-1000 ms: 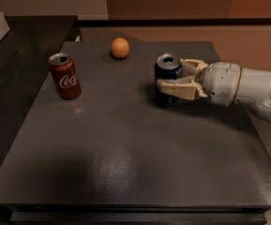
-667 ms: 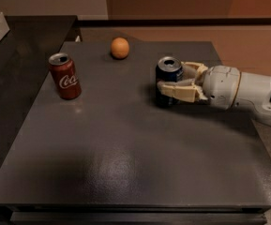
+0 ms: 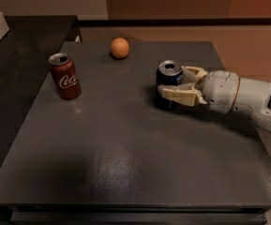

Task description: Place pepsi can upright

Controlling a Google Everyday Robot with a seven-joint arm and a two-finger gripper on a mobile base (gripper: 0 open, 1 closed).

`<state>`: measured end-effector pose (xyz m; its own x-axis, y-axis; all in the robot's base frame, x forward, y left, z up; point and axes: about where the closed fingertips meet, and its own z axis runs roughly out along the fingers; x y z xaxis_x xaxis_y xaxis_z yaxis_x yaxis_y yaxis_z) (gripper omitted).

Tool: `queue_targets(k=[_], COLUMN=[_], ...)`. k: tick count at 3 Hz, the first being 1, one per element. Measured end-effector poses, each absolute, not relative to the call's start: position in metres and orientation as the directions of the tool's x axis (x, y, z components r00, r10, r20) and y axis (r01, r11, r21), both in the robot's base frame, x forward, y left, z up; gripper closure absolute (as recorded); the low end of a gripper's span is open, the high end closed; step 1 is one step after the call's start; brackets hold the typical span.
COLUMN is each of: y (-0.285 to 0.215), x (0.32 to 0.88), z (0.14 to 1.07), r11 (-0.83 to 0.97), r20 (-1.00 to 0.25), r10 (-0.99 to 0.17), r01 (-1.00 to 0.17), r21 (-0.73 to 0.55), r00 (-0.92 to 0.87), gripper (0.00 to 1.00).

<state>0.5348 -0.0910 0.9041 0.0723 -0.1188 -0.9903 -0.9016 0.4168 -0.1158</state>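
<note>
The only readable wording is a white script (image 3: 70,81) on the side of a red can (image 3: 65,77) standing upright on a dark table (image 3: 125,163). The script shows the Coca-Cola brand lettering, and only its first word, "Coca", faces the camera. Well to the right of the red can stands the pepsi can (image 3: 168,77), dark blue, with no print on it that can be made out. The gripper (image 3: 171,83) is at that blue can, a finger pressed against each side, and carries no readable marking.
</note>
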Motion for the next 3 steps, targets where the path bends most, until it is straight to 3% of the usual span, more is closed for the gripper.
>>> queue_targets(k=[3], y=[-0.0905], x=[0.5347], z=[0.8974], r11=[0.428], r20=[-0.996], r10=[-0.084], r01=[-0.901], r21=[-0.075], r00=[0.042], gripper=[0.12])
